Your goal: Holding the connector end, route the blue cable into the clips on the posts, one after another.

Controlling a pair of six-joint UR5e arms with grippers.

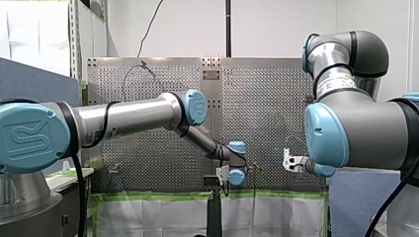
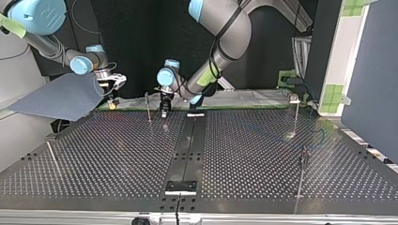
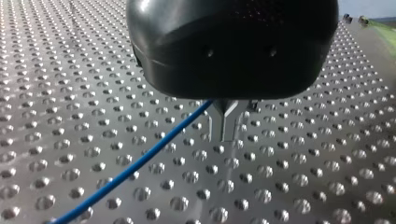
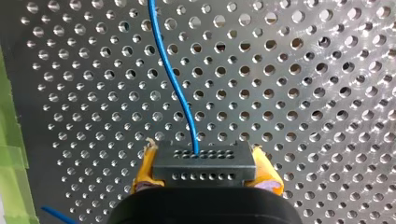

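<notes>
Perforated table [image 4: 303,70] below: my right gripper [image 4: 205,170] clamps the black connector [image 4: 205,161] between yellow pads, and my left gripper [image 3: 224,126] is near the blue cable [image 4: 175,84] running from it. Routing seems barely begun; next, guide the cable into the nearest post [image 2: 148,107] clip.

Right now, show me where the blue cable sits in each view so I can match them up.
Left wrist view: the cable runs over the table, away from my left gripper.
Right wrist view: it leaves the connector held in my right gripper.
Top view: perhaps a faint blue trace by the far right post; uncertain.
Front view: cannot pick it out.
Shared landmark: the perforated table.
</notes>
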